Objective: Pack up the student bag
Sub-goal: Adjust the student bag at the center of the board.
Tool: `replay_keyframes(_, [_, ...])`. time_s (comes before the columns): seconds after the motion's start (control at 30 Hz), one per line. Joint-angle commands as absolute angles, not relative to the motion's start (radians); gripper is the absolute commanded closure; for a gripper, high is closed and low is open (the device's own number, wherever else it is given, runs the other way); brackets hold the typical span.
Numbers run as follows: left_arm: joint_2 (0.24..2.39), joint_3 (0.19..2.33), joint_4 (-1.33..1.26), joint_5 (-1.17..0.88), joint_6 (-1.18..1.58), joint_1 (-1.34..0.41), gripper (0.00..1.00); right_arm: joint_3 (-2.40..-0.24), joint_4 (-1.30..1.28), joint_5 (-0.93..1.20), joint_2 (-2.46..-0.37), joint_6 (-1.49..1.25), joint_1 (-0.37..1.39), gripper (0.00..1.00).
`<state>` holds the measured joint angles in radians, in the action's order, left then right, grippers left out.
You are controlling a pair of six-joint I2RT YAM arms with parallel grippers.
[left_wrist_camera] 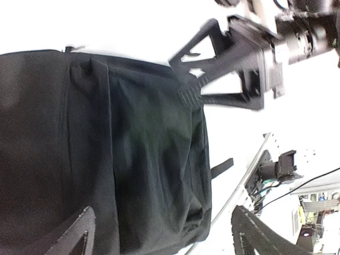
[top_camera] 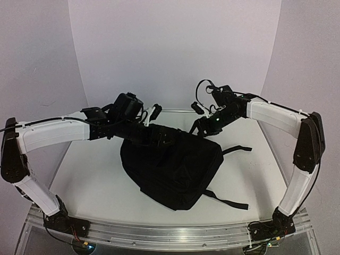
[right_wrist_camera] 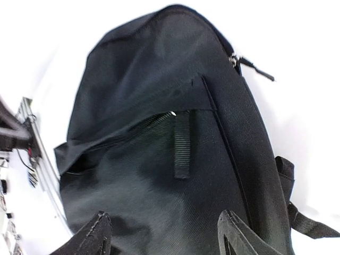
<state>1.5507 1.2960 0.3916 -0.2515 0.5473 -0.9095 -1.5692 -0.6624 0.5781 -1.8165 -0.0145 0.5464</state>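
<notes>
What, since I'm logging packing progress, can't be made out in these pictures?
- Student bag contents: every view, black fabric covers them.
- Left gripper: top view, black fingers merge with the bag.
- Right gripper: wrist view, bottom edge cuts its fingers.
- Strap end: right wrist view, right edge cuts it.

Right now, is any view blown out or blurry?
Top view: even light, sharp, but the black bag is nearly featureless. Left wrist view: background blown out white, bag fabric soft. Right wrist view: background also overexposed, yet the weave and strap loop read clearly.
</notes>
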Motion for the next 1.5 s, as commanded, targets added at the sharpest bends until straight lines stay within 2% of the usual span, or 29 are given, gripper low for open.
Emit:
replay_keyframes(0.0, [1.532, 1.198, 0.412, -0.146, 0.64, -0.977, 0.06, -1.58, -0.693, 0.567, -1.883, 0.053, 0.551, 0.31])
replay_keyframes(0.1, [1.555, 1.169, 0.435, -0.097, 0.684, -1.001, 0.04, -1.564, -0.698, 0.558, -1.911, 0.061, 0.551, 0.35])
replay_keyframes(0.23, [1.608, 1.17, 0.527, -0.012, 0.755, -1.005, 0.05, -1.526, -0.698, 0.511, -1.91, 0.071, 0.551, 0.5])
replay_keyframes(0.3, [1.609, 1.156, 0.527, 0.037, 0.774, -0.994, 0.07, -1.499, -0.698, 0.506, -1.895, 0.069, 0.551, 0.54])
replay_keyframes(0.5, [1.599, 1.062, 0.413, -0.029, 0.795, -0.847, 0.21, -1.382, -0.699, 0.565, -1.829, 0.059, 0.551, 0.6])
replay_keyframes(0.6, [1.635, 1.068, 0.376, -0.062, 0.754, -0.775, 0.24, -1.316, -0.698, 0.662, -1.796, 0.052, 0.558, 0.59])
replay_keyframes(0.73, [1.699, 1.151, 0.356, -0.091, 0.676, -0.721, 0.24, -1.267, -0.698, 0.772, -1.75, 0.05, 0.65, 0.51])
replay_keyframes(0.83, [1.715, 1.223, 0.35, -0.1, 0.615, -0.694, 0.21, -1.302, -0.699, 0.881, -1.727, 0.027, 0.69, 0.45])
replay_keyframes(0.93, [1.68, 1.259, 0.373, -0.097, 0.595, -0.655, 0.15, -1.37, -0.709, 0.917, -1.704, 0.012, 0.663, 0.44])
replay_keyframes(1.1, [1.574, 1.257, 0.428, -0.099, 0.609, -0.65, 0.1, -1.415, -0.706, 0.895, -1.667, -0.021, 0.517, 0.43])
replay_keyframes(1.23, [1.488, 1.156, 0.426, -0.124, 0.674, -0.676, 0.09, -1.406, -0.705, 0.774, -1.683, -0.022, 0.473, 0.45])
replay_keyframes(1.33, [1.425, 1.069, 0.391, -0.107, 0.692, -0.732, 0.1, -1.385, -0.704, 0.754, -1.708, -0.03, 0.468, 0.46])
replay_keyframes(1.47, [1.427, 1.128, 0.41, -0.088, 0.633, -0.847, 0.18, -1.361, -0.691, 0.746, -1.737, -0.045, 0.466, 0.48])
